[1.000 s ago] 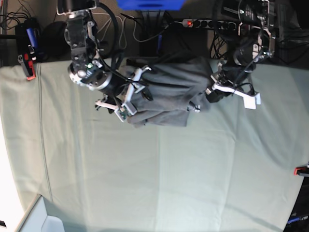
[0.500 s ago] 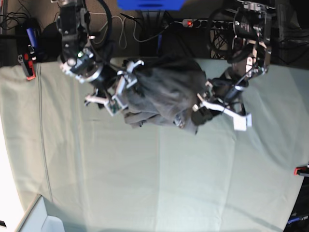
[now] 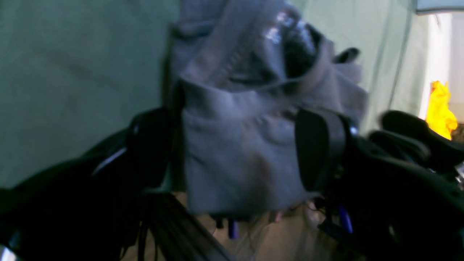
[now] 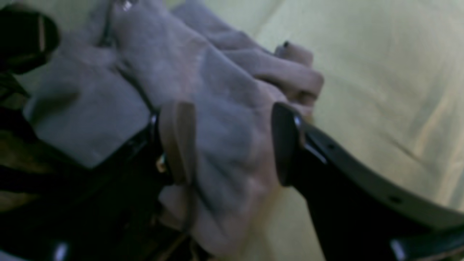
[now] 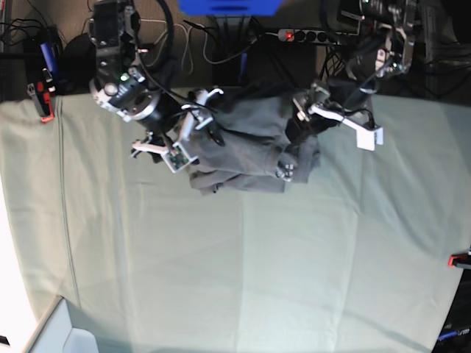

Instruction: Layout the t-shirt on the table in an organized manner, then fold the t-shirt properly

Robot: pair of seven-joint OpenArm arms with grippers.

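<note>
The soft, plain medium-grey cotton t-shirt [image 5: 246, 143] is lying bunched in a crumpled heap near the far edge of the large desk [image 5: 243, 279] covered in creased pale mint-green cloth. Most of the open room is lying on the near side of the shirt, where a broad stretch of bare cloth is running out to the desk's near edge; on the far side only a narrow strip is separating the shirt from the dark cables and the power strip with its red light [image 5: 288, 34] beyond that edge. Small red clamps [image 5: 45, 112] are pinning the cloth at the desk's side edges, well apart from the shirt.

The left gripper [image 5: 293, 156] is open at one end of the shirt, its fingers [image 3: 319, 148] apart over the grey fabric (the wrist view is blurred). The right gripper [image 5: 193, 140] is part open at the opposite end, its fingers [image 4: 177, 141] apart over the cloth.

No writing is readable anywhere.

Compared with half a second ago, the left gripper is sitting closer to the far edge, and the shirt is looking flatter and wider.
</note>
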